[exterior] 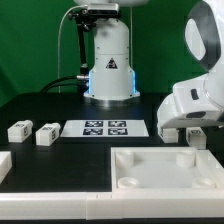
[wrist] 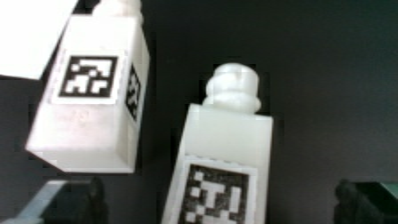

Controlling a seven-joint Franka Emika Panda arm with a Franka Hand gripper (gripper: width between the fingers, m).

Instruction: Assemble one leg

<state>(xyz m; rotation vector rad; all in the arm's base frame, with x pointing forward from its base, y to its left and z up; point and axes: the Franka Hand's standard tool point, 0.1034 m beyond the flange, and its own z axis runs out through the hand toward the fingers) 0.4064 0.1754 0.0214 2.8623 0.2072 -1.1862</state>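
Pincer (wrist: 210, 204) spread wide and empty, with only the dark tips of its two fingers (wrist: 50, 206) in sight, far apart and touching nothing. Between them, clear of both, the leg (wrist: 224, 160): a chunky white block lying flat on the black desk (wrist: 320, 60), with a square black-and-white marker on its upward face and a rounded, ribbed white knob at the end away from the pincer. Just beside it, across a narrow strip of desk, a second leg (wrist: 93, 95) of the same white make, lying farther from the pincer at a slight angle to the first, its own marker facing up and its far end cut off by the frame.

In the exterior view, pincer low over the desk on the exterior view's right, just behind a large flat white panel (exterior: 165, 170) with round corner sockets. Both legs hard to make out there under the arm. Marker board (exterior: 105, 127) mid-desk; just beside it, on the exterior view's left, two small white marked blocks (exterior: 18, 130) (exterior: 46, 134) side by side.
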